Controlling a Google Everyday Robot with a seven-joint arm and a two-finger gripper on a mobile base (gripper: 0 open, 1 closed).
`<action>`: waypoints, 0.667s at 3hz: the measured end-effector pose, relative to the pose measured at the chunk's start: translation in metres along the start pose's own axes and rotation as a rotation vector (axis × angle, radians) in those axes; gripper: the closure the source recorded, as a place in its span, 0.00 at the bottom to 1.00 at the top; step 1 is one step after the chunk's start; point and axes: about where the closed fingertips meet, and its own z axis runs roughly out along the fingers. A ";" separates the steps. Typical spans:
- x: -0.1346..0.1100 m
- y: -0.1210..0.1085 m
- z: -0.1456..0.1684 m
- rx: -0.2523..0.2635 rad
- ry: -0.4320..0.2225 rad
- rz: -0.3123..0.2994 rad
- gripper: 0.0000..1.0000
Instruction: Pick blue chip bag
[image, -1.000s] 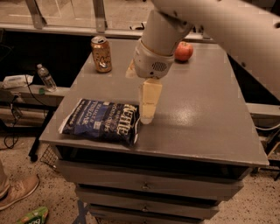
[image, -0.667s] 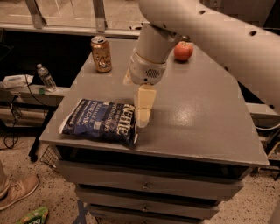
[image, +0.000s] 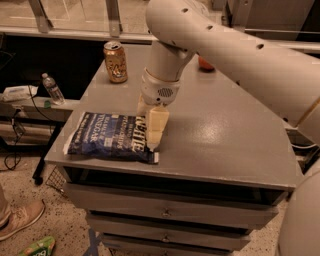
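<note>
Jaws point down; they stand wide. The robot arm (image: 240, 55) reaches in from the right over the grey table (image: 220, 135). The gripper (image: 153, 140) is over the right end of the blue chip bag (image: 107, 136), which lies flat at the table's front left corner. A gold can (image: 115, 61) stands upright behind, well apart.

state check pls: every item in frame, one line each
dark navy-blue crinkly chip bag: lying flat at the front left of the grey table, not lifted.
gold metal soda can: upright, back left.
clear plastic water bottle: upright, off the table, left.
gripper: pointing down at the bag's right end.
table drawers: shut.
</note>
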 end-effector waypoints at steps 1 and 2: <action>0.000 -0.002 0.002 -0.004 0.004 0.001 0.49; 0.000 -0.003 0.000 -0.004 0.005 0.001 0.70</action>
